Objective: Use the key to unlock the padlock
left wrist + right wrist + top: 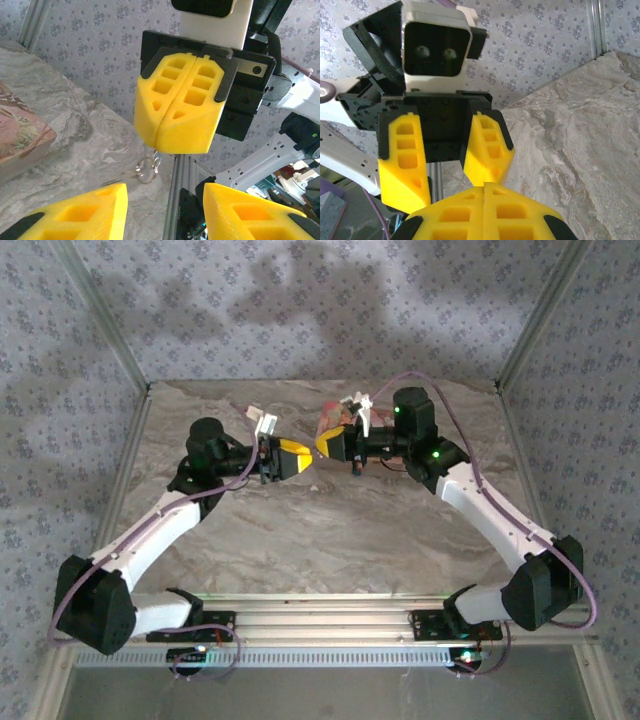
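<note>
Facing each other tip to tip, 2 claws hang above the marbled worktop (330,540), a little toward 12 o'clock from its middle. The left claw (300,460) points toward 3 o'clock and the right claw (322,446) toward 9 o'clock, their yellow ends just beside one another.

The left claw stands open: from the right wrist its 2 pads (402,160) are spread with bare black body between them, and nothing is caught there. The right claw is closed, its pads (175,115) pressed flat together along a single seam. At 6 o'clock from that seam, a small metal ring (146,169) dangles from the lower edge of the pads, clear of the worktop. Whatever is pinched above the ring is hidden inside the foam, so I cannot tell where the padlock is.

A flat pink patterned box (20,135) lies on the worktop at 9 o'clock in the left wrist view. From overhead it sits at 12 o'clock from the right claw, partly covered by it.
</note>
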### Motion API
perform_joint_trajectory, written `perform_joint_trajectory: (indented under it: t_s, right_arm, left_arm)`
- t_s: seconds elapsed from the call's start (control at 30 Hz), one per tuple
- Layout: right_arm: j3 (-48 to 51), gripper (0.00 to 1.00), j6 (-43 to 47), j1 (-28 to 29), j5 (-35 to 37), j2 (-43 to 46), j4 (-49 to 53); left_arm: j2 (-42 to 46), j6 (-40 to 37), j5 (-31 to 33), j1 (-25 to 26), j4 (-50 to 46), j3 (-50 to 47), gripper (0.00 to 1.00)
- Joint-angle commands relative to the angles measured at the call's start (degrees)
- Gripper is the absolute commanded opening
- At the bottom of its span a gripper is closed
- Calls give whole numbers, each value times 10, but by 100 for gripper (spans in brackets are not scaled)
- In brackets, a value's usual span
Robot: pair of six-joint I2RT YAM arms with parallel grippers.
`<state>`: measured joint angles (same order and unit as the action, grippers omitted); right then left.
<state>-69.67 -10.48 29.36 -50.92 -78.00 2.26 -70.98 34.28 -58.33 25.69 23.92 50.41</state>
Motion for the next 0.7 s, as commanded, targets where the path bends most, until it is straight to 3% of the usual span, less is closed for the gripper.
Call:
perform_joint_trajectory:
  t_s: [0.0,0.47,0.6,0.67]
  right_arm:
    - [3,0,-20,2,-11,14,-22]
    - [2,0,-16,11,-21,13,-23]
    - [3,0,-16,16,-28,14,-23]
    - [3,0,-17,18,-29,14,-23]
  left_arm:
    - [-7,13,-20,7,41,5,42]
    - [-20,-7,-14,27,18,30,36]
    - [-20,-7,-12,29,19,32,31]
    - [-20,-8,-11,30,19,32,24]
